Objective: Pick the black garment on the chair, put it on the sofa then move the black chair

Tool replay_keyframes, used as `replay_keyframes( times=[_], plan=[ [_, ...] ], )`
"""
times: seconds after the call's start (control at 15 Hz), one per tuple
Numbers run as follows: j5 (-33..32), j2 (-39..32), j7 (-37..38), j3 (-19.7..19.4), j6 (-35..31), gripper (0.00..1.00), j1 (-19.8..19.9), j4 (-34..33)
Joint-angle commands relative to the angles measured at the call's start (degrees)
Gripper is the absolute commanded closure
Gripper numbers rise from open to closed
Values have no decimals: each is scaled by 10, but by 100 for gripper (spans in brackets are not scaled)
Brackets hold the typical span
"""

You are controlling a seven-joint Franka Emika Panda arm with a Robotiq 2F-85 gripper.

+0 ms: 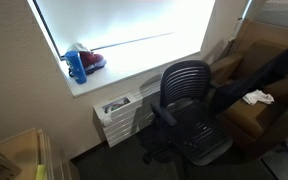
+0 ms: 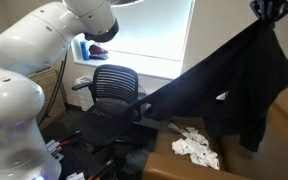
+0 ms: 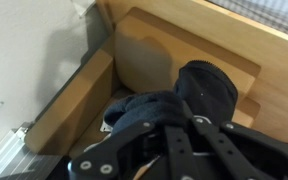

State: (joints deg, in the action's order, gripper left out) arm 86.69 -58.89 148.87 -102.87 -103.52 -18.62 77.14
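Claw [image 2: 272, 12] is clamped tight on the garment [image 2: 234, 90], which is hung high over the sofa [image 2: 284, 140] with one corner trailing toward the chair [image 2: 112, 88], so it's probably best lowered right onto the seat cushion before being let go.

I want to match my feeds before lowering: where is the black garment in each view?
In an exterior view: the black garment hangs at the right edge, across the sofa.
In an exterior view: it fills the right half, hanging from the shut pincer at top right.
Wrist view: bunched at centre, just above the pincer.
Shared landmark: the chair, left of the garment in both exterior views; not in the wrist view.
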Motion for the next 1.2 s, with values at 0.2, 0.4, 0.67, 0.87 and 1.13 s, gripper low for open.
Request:
replay_keyframes(
  times=[0.2,0.4,0.67,0.87,1.13],
  plan=[
    [-11,-18,0,27,-61,93,18,70],
    [-24,-15,1,45,-84,93,11,87],
    [31,-38,3,28,-88,98,-3,158],
    [-4,48,4,103,-154,98,48,150],
    [6,88,3,150,-251,98,80,187]
  ],
)
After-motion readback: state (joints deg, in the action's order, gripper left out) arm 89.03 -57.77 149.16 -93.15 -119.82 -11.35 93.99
